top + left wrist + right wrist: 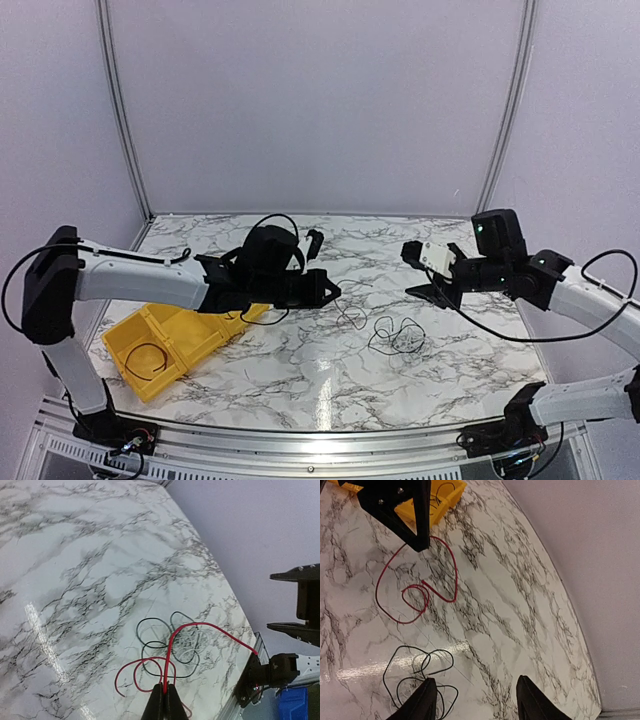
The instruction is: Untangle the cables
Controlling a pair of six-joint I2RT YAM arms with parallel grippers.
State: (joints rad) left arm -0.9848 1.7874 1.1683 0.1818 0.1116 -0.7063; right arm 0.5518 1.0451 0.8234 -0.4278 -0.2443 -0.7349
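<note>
Left hand (pixel 164 690): clenched on the red wire (pixel 215 625), pinched right at the tips. Its lower fingers are cut off by the frame edge. From the pinch the red wire runs out in a couple of loose loops. How much of it actually rests on the counter (pixel 75 580) I can't tell.

Right hand (pixel 476 680): released, jaws partly open and holding nothing, hanging over the counter. Only the fingertips are in frame.

The tangle (pixel 172 645) of black and pale strands lies on the counter just below the right hand. The pale strands barely resolve. The left wrist view shows red crossing in front of the tangle, but the right wrist view shows them apart, so probably no contact.

The yellow bin (pixel 205 335) at the left holds a black loop (pixel 148 358), and the left arm partly covers the bin.
</note>
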